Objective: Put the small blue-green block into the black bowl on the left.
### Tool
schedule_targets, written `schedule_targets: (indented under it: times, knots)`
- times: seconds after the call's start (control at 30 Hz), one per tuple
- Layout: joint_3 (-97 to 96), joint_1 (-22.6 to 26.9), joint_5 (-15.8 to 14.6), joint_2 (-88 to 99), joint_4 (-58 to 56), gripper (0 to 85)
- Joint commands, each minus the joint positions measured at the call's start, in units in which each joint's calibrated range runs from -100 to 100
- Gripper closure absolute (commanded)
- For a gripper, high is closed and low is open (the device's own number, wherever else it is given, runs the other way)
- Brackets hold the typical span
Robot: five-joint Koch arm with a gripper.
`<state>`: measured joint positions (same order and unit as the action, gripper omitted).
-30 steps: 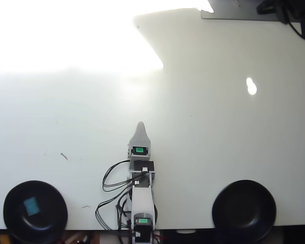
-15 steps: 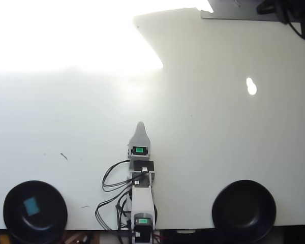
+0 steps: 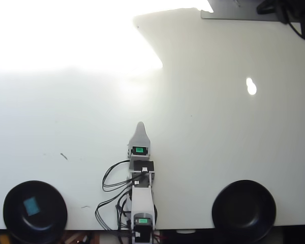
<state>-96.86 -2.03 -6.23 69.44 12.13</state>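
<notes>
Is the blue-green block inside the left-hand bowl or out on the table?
Inside: the blue-green block lies on the floor of the black bowl at lower left of the overhead view.

We saw a slim arm built of white and pale grey plastic shells joined by black blocks. The tool was a light grey, pointed piece tapering to a rounded tip. Just behind the tool sat a black-framed square lit green, and a second green-lit square showed at the far end. Thin black cables looped out beside the middle segments.
</notes>
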Motion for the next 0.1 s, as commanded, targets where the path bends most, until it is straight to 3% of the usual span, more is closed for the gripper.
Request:
schedule_targets:
  times: [0.0, 0.07]
  knots:
    - [-0.83, 0.0, 0.0, -2.01, -0.1, 35.9]
    - [-0.83, 0.0, -0.05, -2.01, -0.1, 35.9]
